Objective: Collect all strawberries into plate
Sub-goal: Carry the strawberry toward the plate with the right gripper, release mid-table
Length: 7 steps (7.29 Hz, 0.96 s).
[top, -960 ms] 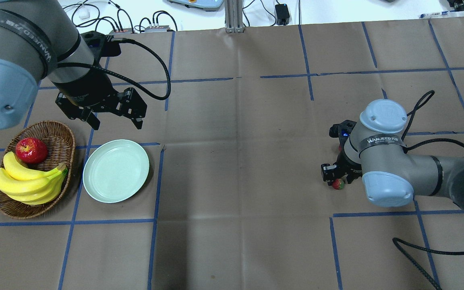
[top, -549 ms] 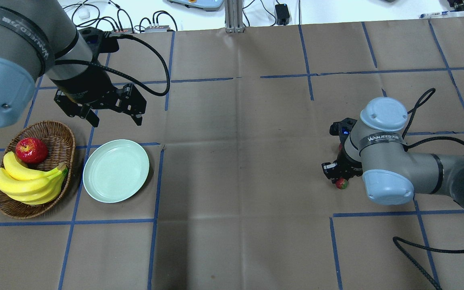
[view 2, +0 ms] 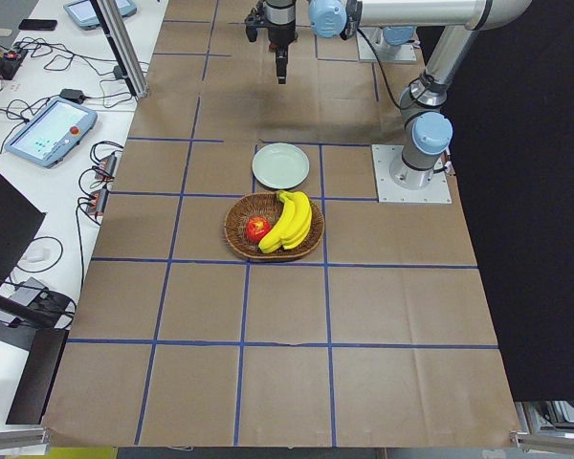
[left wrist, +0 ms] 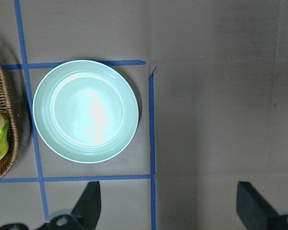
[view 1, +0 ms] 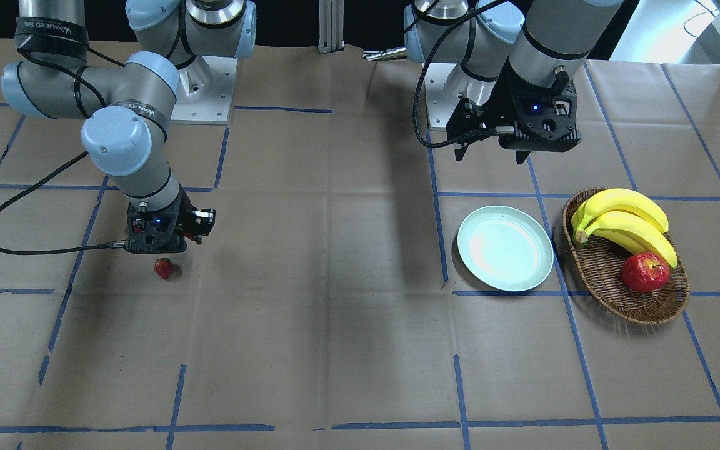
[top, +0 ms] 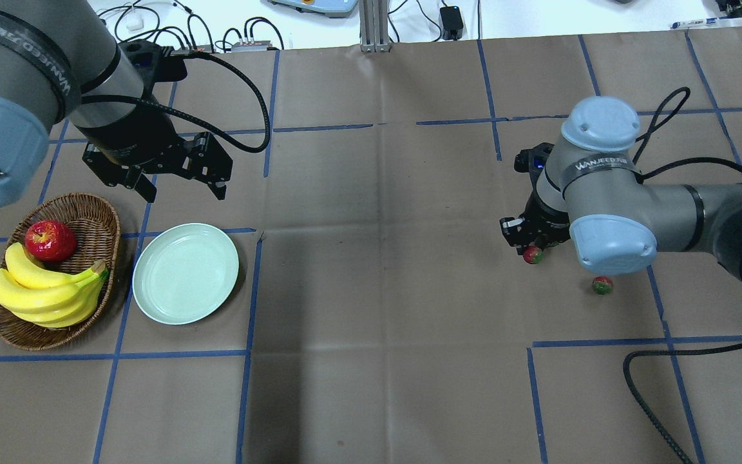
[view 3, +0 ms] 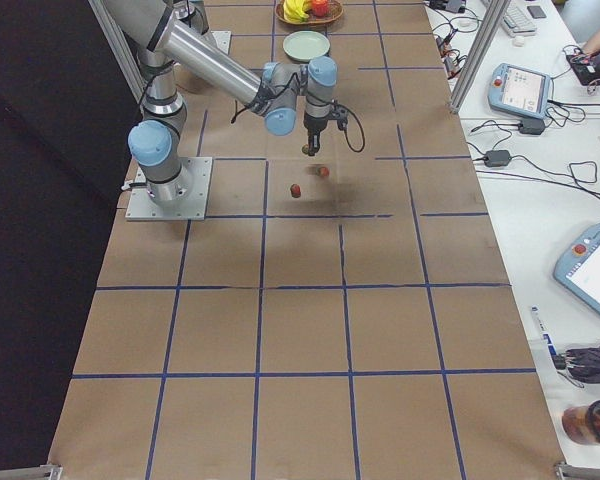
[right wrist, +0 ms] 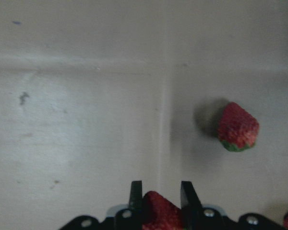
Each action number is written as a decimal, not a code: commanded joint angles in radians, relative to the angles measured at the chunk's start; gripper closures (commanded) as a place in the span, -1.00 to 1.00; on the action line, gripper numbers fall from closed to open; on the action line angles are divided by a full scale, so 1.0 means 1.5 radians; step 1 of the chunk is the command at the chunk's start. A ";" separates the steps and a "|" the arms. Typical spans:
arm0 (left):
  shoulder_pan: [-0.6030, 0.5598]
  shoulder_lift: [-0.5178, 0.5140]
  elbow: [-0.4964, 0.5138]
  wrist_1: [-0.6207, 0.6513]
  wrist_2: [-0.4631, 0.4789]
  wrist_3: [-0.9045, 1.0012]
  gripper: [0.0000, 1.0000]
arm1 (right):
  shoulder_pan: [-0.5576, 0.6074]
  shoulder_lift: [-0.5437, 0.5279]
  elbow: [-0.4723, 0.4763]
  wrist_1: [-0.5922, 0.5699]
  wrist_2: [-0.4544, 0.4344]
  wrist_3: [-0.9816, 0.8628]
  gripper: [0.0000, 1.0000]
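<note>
Strawberry in right end effector (grip plain only in wrist view)

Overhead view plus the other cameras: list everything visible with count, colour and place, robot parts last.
strawberries: three, red with green caps; one gripped, two on the paper nearby
plate: one, mint green, beside the basket
basket: one, brown wicker, robot's left end
bananas: one bunch, yellow, in basket
apple: one, red, in basket
table: brown paper, blue tape grid
pendants: several, grey, side benches
left hand: black, open, above the table beyond the plate
right hand: black, shut on a strawberry
</note>
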 commanded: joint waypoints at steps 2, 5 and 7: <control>0.000 -0.005 -0.006 0.000 0.000 0.000 -1.00 | 0.205 0.119 -0.138 0.014 0.021 0.250 0.92; 0.000 -0.017 -0.009 -0.006 0.001 0.001 -1.00 | 0.289 0.212 -0.229 0.014 0.046 0.337 0.89; 0.000 -0.021 -0.009 -0.007 0.000 0.001 -1.00 | 0.286 0.215 -0.224 0.017 0.042 0.330 -0.99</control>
